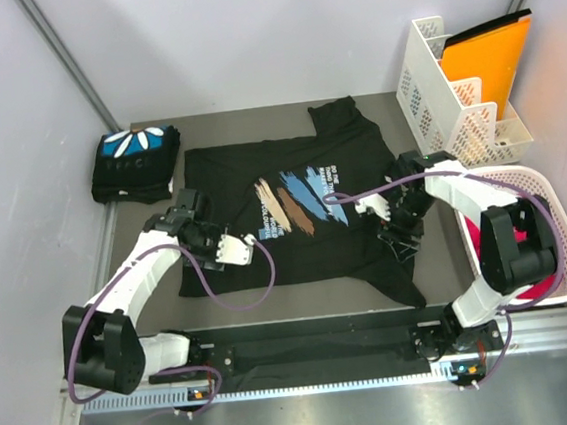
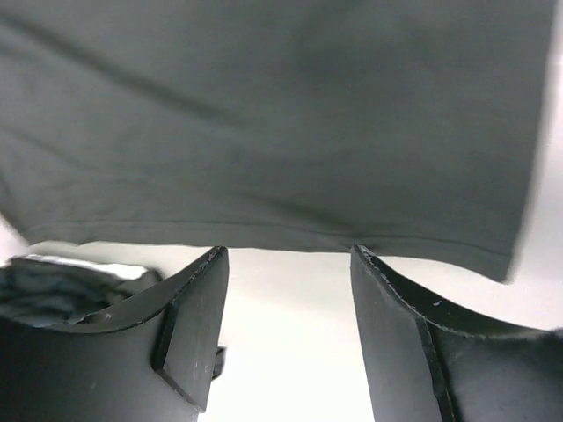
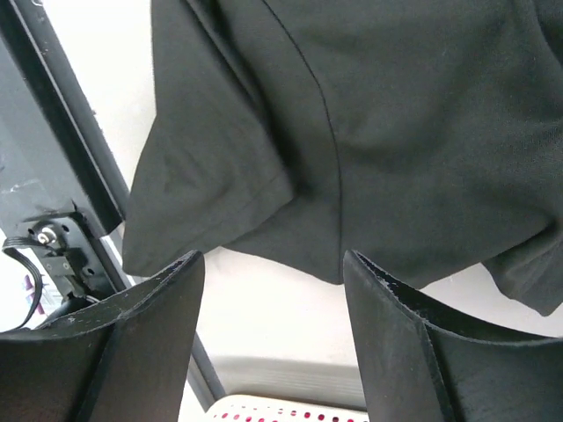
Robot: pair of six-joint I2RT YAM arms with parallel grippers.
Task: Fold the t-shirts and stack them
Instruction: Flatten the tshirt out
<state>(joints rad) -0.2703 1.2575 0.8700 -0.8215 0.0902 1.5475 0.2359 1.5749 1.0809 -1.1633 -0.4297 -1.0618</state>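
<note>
showing the black t-shirt with blue-and-tan brush strokes (image 1: 293, 207) lying spread flat, print up, at the middle of the desk (image 1: 245, 128). showing the black t-shirt with white petals (image 1: 135, 164) sitting folded at the far left corner, just beside the spread one. hovering the left tool (image 1: 205, 248) at the spread shirt's left edge, fingers (image 2: 189, 325) released, gripping nothing. hovering the right tool (image 1: 403, 241) by the near right sleeve (image 3: 202, 193), likewise released and empty.
</note>
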